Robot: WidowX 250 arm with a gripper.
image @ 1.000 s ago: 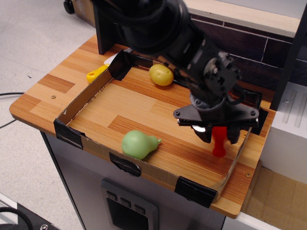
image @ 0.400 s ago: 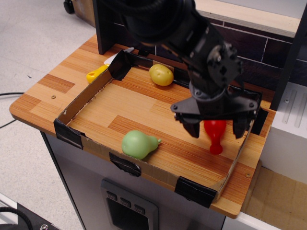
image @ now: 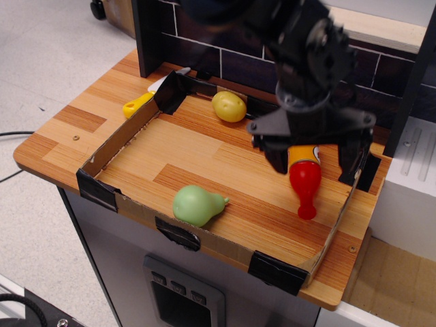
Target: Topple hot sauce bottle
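The hot sauce bottle (image: 304, 178) is glossy red with an orange-and-white label band. It lies on its side at the right of the tray, cap pointing toward the front. My gripper (image: 315, 162) hangs above it with its two black fingers (image: 278, 157) spread wide on either side of the bottle's body. The gripper is open and holds nothing. Its body hides the bottle's far end.
A cardboard-walled tray (image: 119, 136) with black tape corners sits on the wooden table. A green pear (image: 195, 205) lies near its front wall. A yellow round fruit (image: 229, 106) sits at the back. A yellow-handled tool (image: 139, 103) lies outside the left wall. A brick-pattern wall stands behind.
The gripper opened, let go of the bottle and rose back and up. The bottle now lies flat on the tray floor with more of its body showing.
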